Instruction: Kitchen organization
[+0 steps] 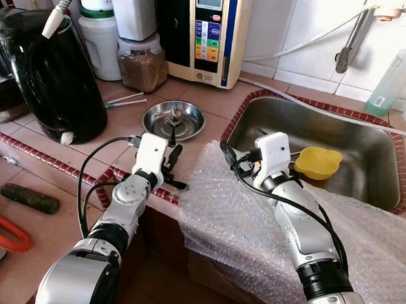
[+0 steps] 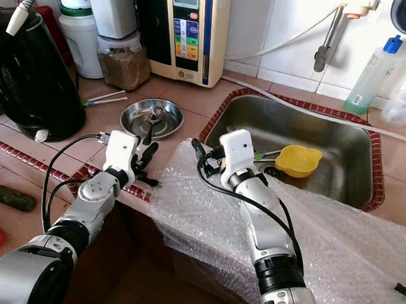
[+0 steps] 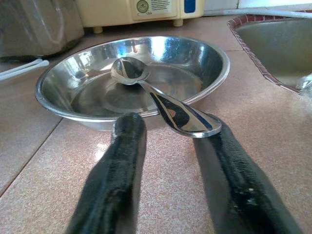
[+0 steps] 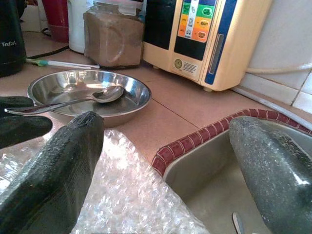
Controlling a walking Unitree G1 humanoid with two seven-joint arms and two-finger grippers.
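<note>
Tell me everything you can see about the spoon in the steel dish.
The spoon is shiny metal, mirror-like. Its bowl lies inside the shallow round dish, near the middle, and its handle slopes up over the rim and juts out past it toward the left pincer. The handle's tip hangs just above one of the pincer's open fingers; contact is unclear. The dish sits on the tiled counter, beside the sink.

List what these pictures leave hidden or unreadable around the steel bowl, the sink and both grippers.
- Spoon: left wrist view, handle end lies over one finger of the left gripper; contact unclear.
- Sink: eye views, near part hidden by bubble wrap and the right gripper.
- Yellow dish: contents too small to tell.
- Water machine: button labels too small.
- Black kettle: right eye view, cut off by the edge.
</note>
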